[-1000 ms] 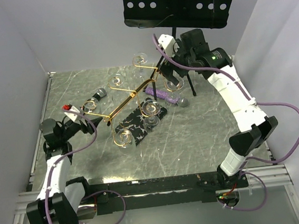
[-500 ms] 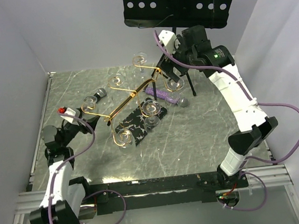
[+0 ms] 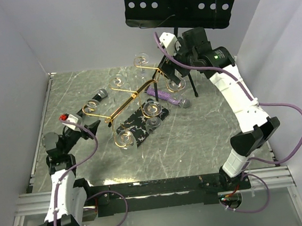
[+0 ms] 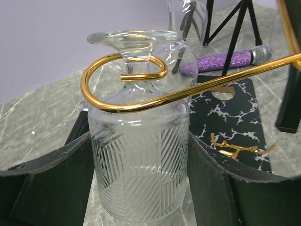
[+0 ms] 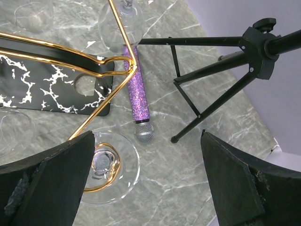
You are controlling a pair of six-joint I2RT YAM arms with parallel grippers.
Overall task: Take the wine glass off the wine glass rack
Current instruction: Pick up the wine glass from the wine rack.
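The gold wine glass rack (image 3: 123, 106) stands on its black white-veined base (image 3: 141, 125) mid-table. A ribbed wine glass (image 4: 141, 160) hangs upside down from a spiral arm (image 4: 188, 92) at the rack's left end (image 3: 91, 105). My left gripper (image 3: 90, 127) is open, with its fingers (image 4: 56, 183) on either side of the glass bowl, very near or touching it. My right gripper (image 3: 169, 74) is open and empty above another hanging glass's foot (image 5: 106, 165) at the rack's right end.
Several more glasses hang on the rack (image 3: 142, 59). A purple microphone (image 5: 138, 101) lies right of the base, and a grey one (image 3: 100, 95) lies at the back left. A black tripod music stand (image 3: 183, 0) stands at the back, with its legs (image 5: 211, 70) near my right gripper.
My left arm moved only a little and stayed at the hanging glass. My right gripper stayed almost still over the rack's right end.
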